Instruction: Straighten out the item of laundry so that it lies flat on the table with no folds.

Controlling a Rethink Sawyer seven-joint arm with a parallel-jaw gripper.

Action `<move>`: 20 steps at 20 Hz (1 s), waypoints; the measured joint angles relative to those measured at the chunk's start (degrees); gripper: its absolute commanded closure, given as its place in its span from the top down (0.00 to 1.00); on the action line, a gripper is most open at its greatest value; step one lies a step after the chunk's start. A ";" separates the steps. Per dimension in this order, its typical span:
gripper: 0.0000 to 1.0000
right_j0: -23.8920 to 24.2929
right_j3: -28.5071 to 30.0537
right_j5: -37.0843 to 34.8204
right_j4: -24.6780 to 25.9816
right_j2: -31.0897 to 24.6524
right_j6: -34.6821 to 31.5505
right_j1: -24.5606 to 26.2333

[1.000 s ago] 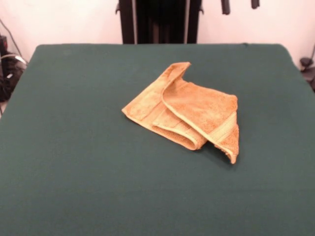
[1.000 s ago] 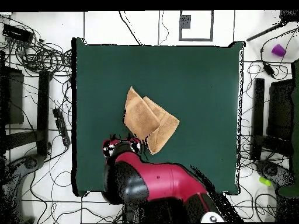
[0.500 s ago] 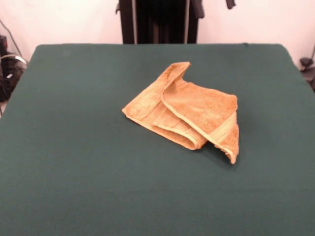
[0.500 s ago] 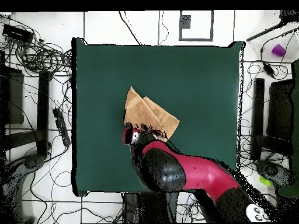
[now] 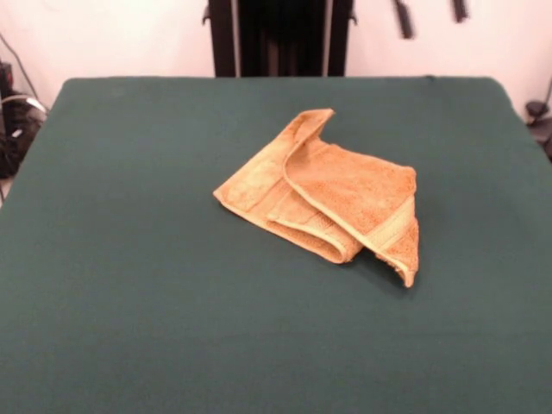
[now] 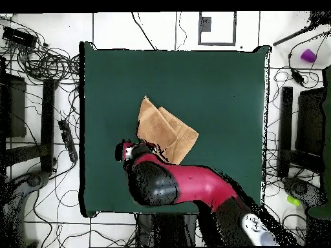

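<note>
The orange-yellow towel [image 5: 332, 194] lies crumpled near the middle of the dark green table [image 5: 129, 259]. It is folded over itself, with one corner standing up at the back and a border band showing at the front right. In the overhead view the towel [image 6: 165, 129] lies left of the middle of the table [image 6: 220, 84]. My gripper [image 5: 431, 13] shows only as two dark fingertips at the top edge, held high above the table's far side and set apart, empty. In the overhead view the red and black arm [image 6: 174, 184] reaches over the table's near edge beside the towel.
The black pedestal [image 5: 280, 34] stands behind the table's far edge. Cables and dark equipment [image 6: 39, 64] lie on the floor around the table. A small purple object [image 6: 308, 55] sits on the floor at the upper right.
The fingertips at the top edge swung left and then back to the right in the front view. Overhead, the arm's end moved over the towel's near edge and back. The towel has not moved.
</note>
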State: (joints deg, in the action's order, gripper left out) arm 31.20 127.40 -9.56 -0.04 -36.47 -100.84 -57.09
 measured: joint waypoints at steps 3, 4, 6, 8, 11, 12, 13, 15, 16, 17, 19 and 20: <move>1.00 -5.71 -2.81 0.05 0.06 3.61 0.00 2.43; 1.00 -9.59 -5.17 0.28 0.06 6.25 0.00 4.88; 1.00 -14.12 -8.44 0.99 0.05 9.59 0.00 8.70; 1.00 -17.96 -12.00 2.59 0.13 12.68 0.00 13.43; 1.00 -20.41 -16.98 6.84 2.11 15.56 0.00 21.18; 1.00 -20.32 -17.91 7.82 2.82 15.94 0.00 22.82; 1.00 -20.11 -18.78 8.75 3.67 16.27 0.00 24.35; 1.00 -18.88 -20.82 10.15 6.03 17.29 0.00 28.12; 1.00 -18.33 -21.30 10.17 6.69 17.59 0.00 29.08; 1.00 -17.43 -21.84 10.12 7.65 18.05 0.00 30.24; 1.00 -16.44 -22.28 9.77 8.46 18.86 0.00 31.19; 1.00 -16.01 -22.50 9.39 8.81 19.39 0.00 31.54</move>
State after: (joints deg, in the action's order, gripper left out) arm 15.20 104.90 -0.16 8.77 -17.08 -100.84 -25.55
